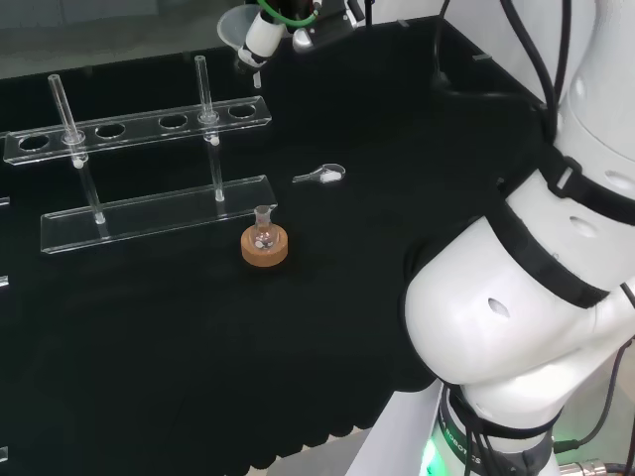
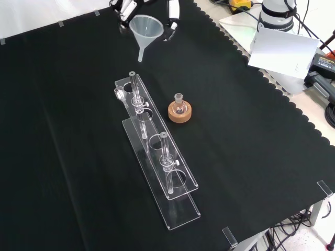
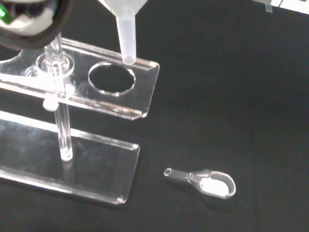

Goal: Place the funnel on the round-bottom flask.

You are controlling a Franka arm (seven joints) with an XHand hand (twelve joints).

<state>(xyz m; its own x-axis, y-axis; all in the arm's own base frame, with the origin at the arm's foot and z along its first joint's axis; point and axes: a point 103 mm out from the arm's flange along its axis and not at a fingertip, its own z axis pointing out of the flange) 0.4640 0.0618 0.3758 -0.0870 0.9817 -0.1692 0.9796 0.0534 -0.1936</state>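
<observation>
Your hand [image 2: 125, 8] holds the clear plastic funnel [image 2: 144, 29] aloft (stem down); carry it from the worktop's far edge, plumb, over the small round-bottom glass flask [image 2: 179, 103].

a black cloth [image 2: 251, 157] with a scalloped edge is covering the table, its hem hanging over a pale floor in the front view. clear clips [image 2: 229, 236] are pinning its border. cables [image 2: 330, 110] are trailing at that view's right beside a white sheet [image 2: 285, 52].
</observation>
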